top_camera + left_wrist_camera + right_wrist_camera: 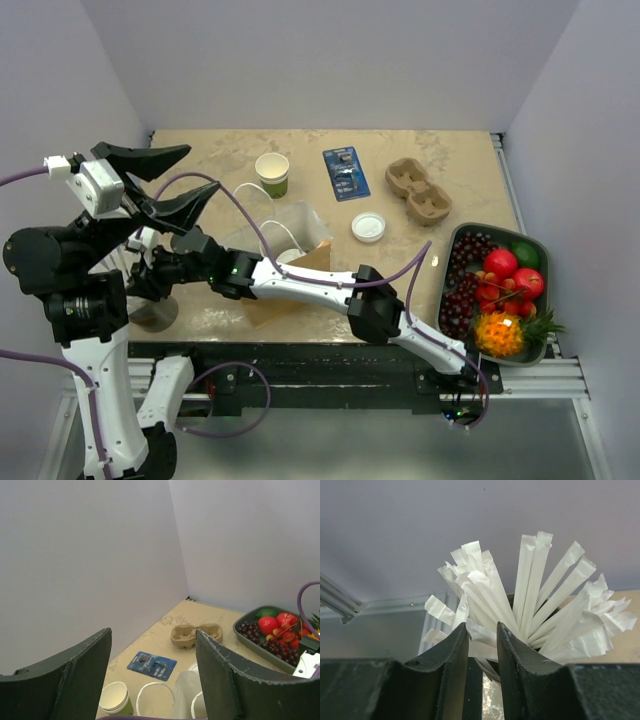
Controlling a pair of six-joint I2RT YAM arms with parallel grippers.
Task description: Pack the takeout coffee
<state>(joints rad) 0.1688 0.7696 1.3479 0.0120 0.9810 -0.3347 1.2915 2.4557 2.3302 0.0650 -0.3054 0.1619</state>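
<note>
The left fingers (200, 192) hang raised over the 9 o'clock edge of the beige counter (450, 150). They are spread wide and there is nothing between them.

The right arm reaches across the near edge toward 8 o'clock. There the right fingers (461, 639) stand at a grey holder cup (157, 314) filled with white paper-wrapped straws (535, 590). These fingers are almost together, with only a narrow gap. One wrapped straw lies in this gap, but I cannot tell if it is really pinched.

A brown paper bag with white loop handles (312, 262) sits in the middle of the counter, partly under the right arm. The takeout coffee, an olive-green paper cup with a white lid, is not plainly visible. A round white patch (290, 256) shows in the mouth of the bag, and I cannot tell if this is its lid.

An open-topped olive-green and cream paper cup (271, 172) stands upright at 12 o'clock from the bag. A loose round white plastic lid (368, 227) lies at 4 o'clock from it. Farther back are a blue blister pack (346, 172) and a moulded cardboard cup carrier (418, 190). A dark tray of fruit (490, 228) is at 4 o'clock on the counter.
</note>
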